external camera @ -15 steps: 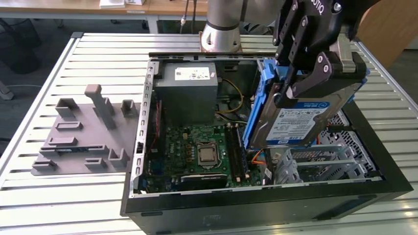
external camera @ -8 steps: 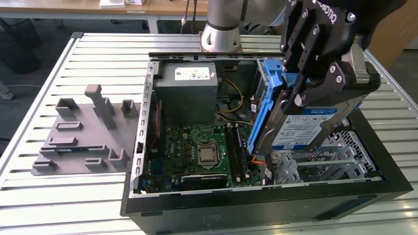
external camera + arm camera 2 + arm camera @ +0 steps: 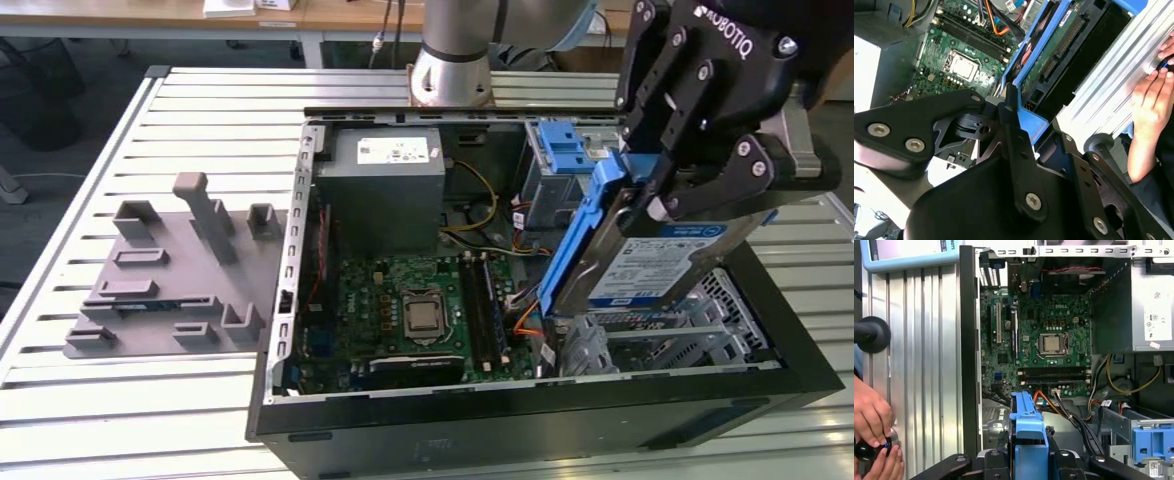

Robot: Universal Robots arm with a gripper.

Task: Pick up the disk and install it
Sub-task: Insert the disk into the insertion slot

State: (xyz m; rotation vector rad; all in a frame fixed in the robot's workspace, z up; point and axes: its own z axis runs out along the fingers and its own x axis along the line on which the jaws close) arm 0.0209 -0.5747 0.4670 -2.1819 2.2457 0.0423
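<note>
The disk (image 3: 647,262), silver with a blue-and-white label and a blue plastic frame, hangs tilted over the right side of the open computer case (image 3: 534,420). My black gripper (image 3: 687,190) is shut on its upper end. The metal drive cage (image 3: 667,340) stands just under the disk's lower end. In the second wrist view the disk (image 3: 1054,55) shows its green circuit-board side, with the gripper (image 3: 1016,120) clamped on the blue frame. The first wrist view has the disk's blue frame edge (image 3: 1026,427) rising between the gripper (image 3: 1029,462) links, above the motherboard (image 3: 1049,345).
A grey power supply box (image 3: 380,190) and a blue cage latch (image 3: 567,150) sit at the back of the case. A grey fixture plate (image 3: 174,270) lies on the slatted table at the exterior view's left. A person's hand (image 3: 874,432) works a knob beside the case.
</note>
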